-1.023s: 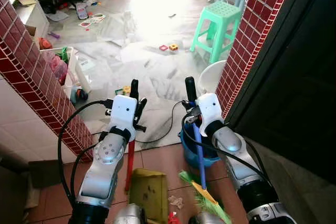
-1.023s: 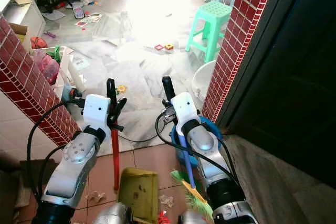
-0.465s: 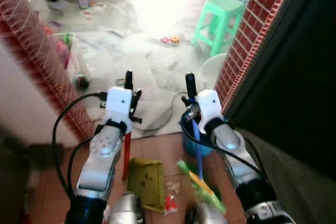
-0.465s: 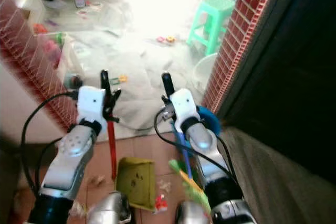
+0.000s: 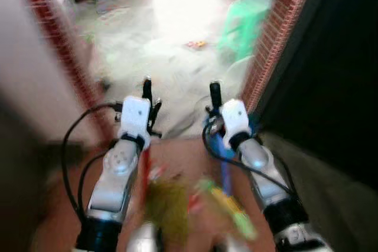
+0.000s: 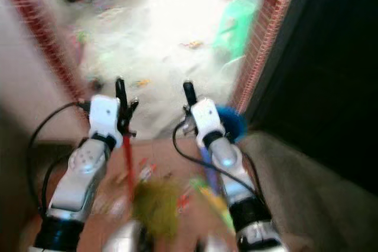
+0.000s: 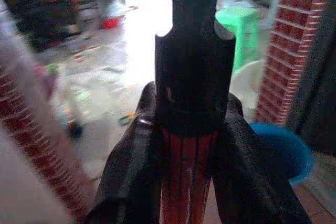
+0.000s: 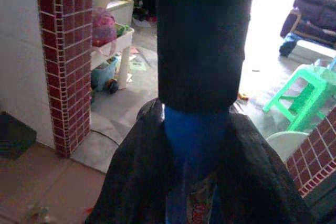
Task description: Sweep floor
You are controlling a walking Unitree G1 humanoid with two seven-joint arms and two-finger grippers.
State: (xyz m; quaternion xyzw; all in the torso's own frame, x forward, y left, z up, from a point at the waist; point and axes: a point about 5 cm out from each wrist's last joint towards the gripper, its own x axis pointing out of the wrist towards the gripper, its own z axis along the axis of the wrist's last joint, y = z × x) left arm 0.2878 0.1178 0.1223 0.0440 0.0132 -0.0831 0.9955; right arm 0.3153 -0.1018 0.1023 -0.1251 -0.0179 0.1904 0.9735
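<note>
Wrist views, left pincer clamped on red dustpan handle, right pincer gripping blue broom handle, both upright over blurred tiled floor, green stool beyond

The left gripper is clamped round the dustpan handle, the right gripper round the broom handle — the two side by side, broom on the right. Below them on the floor lie the dustpan and, just right of it, the broom head. A bucket sits by the foot of the right brick pillar; the stool stands farther ahead, and a second pillar is at the left.
</note>
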